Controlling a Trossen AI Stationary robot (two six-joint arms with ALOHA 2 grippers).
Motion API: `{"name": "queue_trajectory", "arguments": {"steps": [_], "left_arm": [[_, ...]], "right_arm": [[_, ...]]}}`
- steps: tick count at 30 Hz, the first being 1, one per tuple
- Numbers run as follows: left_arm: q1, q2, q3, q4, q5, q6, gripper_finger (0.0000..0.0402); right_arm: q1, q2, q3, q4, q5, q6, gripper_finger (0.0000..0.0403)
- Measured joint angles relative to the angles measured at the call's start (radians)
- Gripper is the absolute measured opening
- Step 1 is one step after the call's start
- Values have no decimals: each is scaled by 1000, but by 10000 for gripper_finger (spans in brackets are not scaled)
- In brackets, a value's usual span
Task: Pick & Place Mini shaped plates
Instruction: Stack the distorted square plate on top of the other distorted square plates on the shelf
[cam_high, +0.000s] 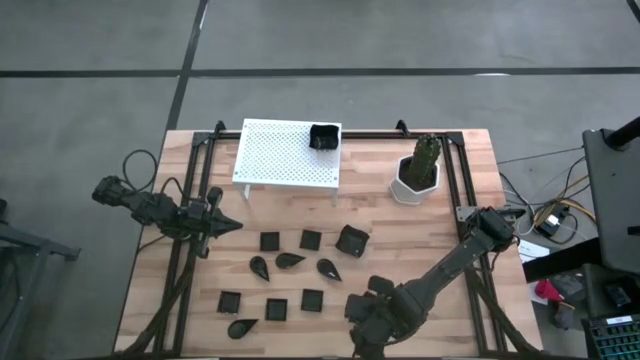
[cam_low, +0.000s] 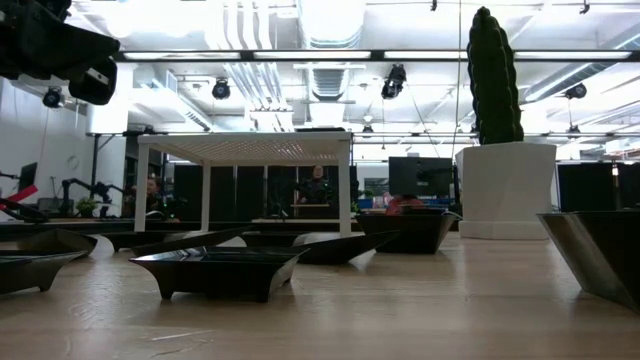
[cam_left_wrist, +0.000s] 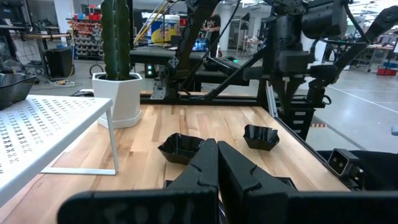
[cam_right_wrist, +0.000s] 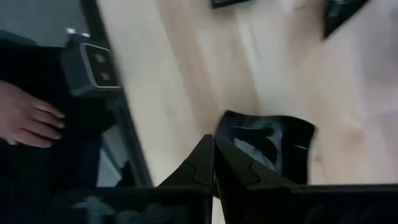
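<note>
So here's where I'm at: one raised-rim plate (cam_high: 323, 137) sits on the white rack (cam_high: 288, 153), the rest of the mini shaped plates (cam_high: 290, 261) are spread over the middle of the table (cam_high: 470, 310), squares and leaf shapes mixed.

My right gripper (cam_right_wrist: 213, 154) hovers low near the front edge with its fingers pinched together on nothing, just beside a raised-rim square plate (cam_right_wrist: 268, 144) (someone's hand (cam_right_wrist: 25, 121) shows past the table edge, well off the wood). The left gripper (cam_high: 232, 225) waits at the left side, also closed and empty, pointing toward the plates.

I'd call this the approach before a pick. Next I need to spread the right fingers, straddle that plate's rim, then close.
</note>
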Motion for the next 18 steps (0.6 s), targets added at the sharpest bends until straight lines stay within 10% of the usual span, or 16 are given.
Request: {"name": "queue_trajectory", "arguments": {"steps": [18], "left_arm": [[0, 0, 0, 0, 0, 0, 0]], "right_arm": [[49, 16, -138, 132, 8, 116, 103]]}}
